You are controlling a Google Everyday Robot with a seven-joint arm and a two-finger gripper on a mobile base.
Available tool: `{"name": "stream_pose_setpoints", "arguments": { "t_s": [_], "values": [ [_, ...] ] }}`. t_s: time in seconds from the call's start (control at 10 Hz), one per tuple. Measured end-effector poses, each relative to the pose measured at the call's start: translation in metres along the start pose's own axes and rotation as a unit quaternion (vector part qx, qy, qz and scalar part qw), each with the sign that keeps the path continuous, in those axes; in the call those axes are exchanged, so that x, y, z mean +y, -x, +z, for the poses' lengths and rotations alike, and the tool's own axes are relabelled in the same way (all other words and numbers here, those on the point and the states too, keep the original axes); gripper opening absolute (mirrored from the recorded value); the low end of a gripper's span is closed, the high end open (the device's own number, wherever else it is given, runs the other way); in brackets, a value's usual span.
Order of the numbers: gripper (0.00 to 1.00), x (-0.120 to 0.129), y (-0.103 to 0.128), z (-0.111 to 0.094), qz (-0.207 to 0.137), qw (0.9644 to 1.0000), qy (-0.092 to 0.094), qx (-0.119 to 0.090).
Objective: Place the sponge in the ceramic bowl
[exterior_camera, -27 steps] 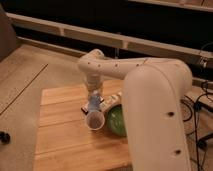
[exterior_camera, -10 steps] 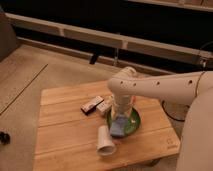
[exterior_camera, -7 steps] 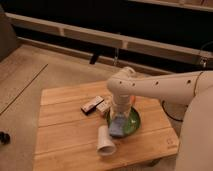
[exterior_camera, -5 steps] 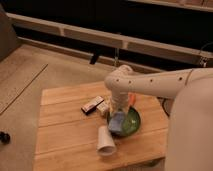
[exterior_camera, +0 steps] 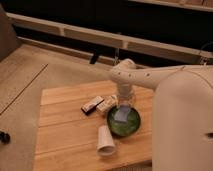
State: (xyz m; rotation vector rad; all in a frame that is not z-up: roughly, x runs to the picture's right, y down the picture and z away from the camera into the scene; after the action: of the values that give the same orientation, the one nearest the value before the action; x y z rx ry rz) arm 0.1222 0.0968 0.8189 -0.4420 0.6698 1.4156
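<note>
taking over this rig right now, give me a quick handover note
Now: gripper low over the ceramic bowl, right above the sponge; whether it holds the sponge cannot be told.
Where: sponge lies inside the ceramic bowl, on the right part of the wooden table.
Done: sponge looks placed.
Left: confirm release, lift the arm clear; mind the tipped paper cup at the bowl's front-left and the small boxes to its back-left.

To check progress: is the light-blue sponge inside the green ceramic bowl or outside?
Inside. The light-blue rectangular sponge lies within the rim of the round green ceramic bowl; the gripper hangs above it.
</note>
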Motion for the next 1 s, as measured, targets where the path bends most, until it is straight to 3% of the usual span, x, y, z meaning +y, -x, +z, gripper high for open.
{"name": "stream_pose_setpoints", "arguments": {
  "t_s": [0.1, 0.3, 0.4, 0.7, 0.8, 1.0],
  "values": [
    [0.08, 0.0000, 0.0004, 0.0000, -0.001, 1.0000, -0.001, -0.001],
    [0.32, 0.0003, 0.0004, -0.0001, -0.001, 1.0000, -0.001, 0.000],
    [0.38, 0.0002, 0.0004, -0.0001, -0.001, 1.0000, -0.001, 0.000],
    [0.70, -0.0001, 0.0003, 0.0000, 0.000, 1.0000, -0.001, 0.000],
    [0.78, -0.0003, 0.0003, 0.0000, 0.000, 1.0000, -0.001, 0.000],
    [0.80, -0.0005, 0.0003, 0.0001, 0.000, 1.0000, -0.001, 0.000]
  ]
}}
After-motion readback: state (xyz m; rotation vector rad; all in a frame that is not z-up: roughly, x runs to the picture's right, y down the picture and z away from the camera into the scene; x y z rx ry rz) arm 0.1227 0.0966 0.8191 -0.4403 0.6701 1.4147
